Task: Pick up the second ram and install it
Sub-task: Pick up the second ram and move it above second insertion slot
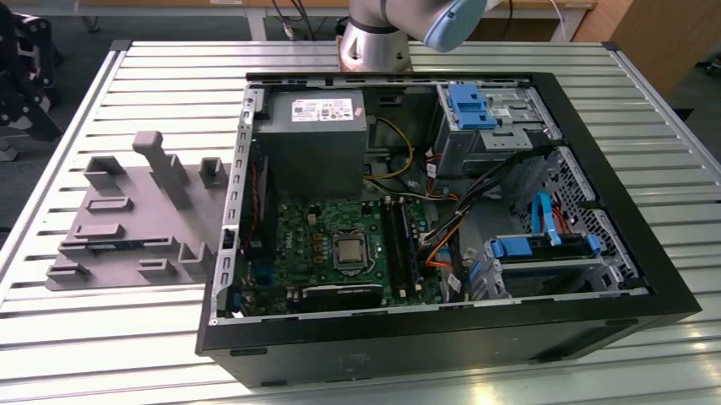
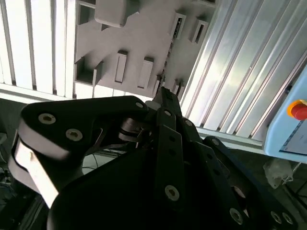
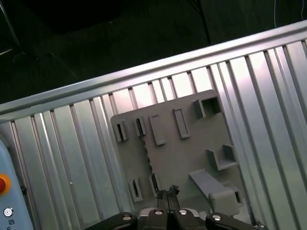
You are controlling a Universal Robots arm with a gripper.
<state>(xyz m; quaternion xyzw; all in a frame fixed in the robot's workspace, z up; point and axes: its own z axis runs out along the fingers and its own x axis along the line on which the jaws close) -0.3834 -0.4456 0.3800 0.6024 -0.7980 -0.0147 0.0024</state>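
Note:
The second ram (image 1: 116, 245) is a thin dark strip standing on edge in a slot of the grey fixture plate (image 1: 135, 219), at the exterior view's left of the open computer case. Both wrist views look down on that plate from high above. The ram (image 3: 140, 127) shows as a dark sliver in one slot, and the second wrist view has the ram (image 2: 177, 26) near the plate's far edge. My gripper (image 3: 168, 191) hangs well above the plate, shut, with its fingertips (image 2: 165, 96) together and nothing between them.
The open computer case (image 1: 631, 295) lies on a slatted metal table (image 1: 169, 76), with the motherboard (image 1: 327, 245) and its long black slots (image 1: 397, 240) inside. The arm's base (image 1: 377, 38) stands behind the case. Raised blocks and a tall post (image 1: 160, 164) rise from the fixture.

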